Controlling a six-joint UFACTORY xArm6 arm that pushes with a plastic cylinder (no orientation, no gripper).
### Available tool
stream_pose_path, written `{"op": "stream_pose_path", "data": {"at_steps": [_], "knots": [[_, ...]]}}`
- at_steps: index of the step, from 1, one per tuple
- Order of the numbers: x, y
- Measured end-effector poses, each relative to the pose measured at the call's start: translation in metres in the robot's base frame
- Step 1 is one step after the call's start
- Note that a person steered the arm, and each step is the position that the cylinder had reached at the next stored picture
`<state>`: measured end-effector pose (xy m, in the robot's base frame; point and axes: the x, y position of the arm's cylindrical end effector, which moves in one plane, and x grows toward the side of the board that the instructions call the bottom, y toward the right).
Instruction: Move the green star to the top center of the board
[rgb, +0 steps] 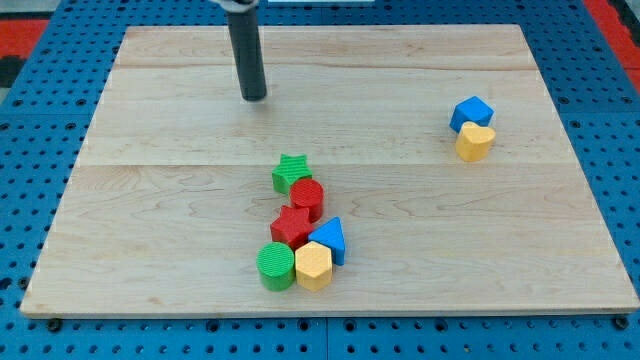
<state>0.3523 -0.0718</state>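
- Pale wood forms the board (150, 250), a flat panel of joined planks lying on a blue pegboard surface (30, 200); no bin, tray or other container shows, so every block sits directly on the wood.
- Nearest the view's bottom: a green cylinder (275, 266) and a yellow hexagonal block (313, 266), side by side and touching.
- Just above them: a blue triangular block (330, 238), touching the yellow hexagonal block, and a red star (291, 227) to its left.
- Next up: a red cylinder (307, 197), touching the red star.
- Top of the cluster: the green star (290, 172), just below the board's centre, pressed against the red cylinder's upper left edge.
- Towards the view's right, well apart from the cluster: a yellow heart-shaped block (475, 142) with a blue block (471, 112) touching it from above.
- Farthest: my tip (254, 98), the lower end of a dark upright rod, in the upper part of the board, above and left of the green star and clear of all blocks; the arm carries no claw, so nothing is grasped.
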Motion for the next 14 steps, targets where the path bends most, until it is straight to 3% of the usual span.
{"op": "stream_pose_path", "data": {"at_steps": [1,2,6,7,8,9,10,11,12,14], "knots": [[0.047,0.086],[0.068,0.130],[0.217,0.085],[0.258,0.110],[0.265,0.149],[0.266,0.126],[0.266,-0.007],[0.254,-0.031],[0.245,-0.028],[0.242,0.082]]}}
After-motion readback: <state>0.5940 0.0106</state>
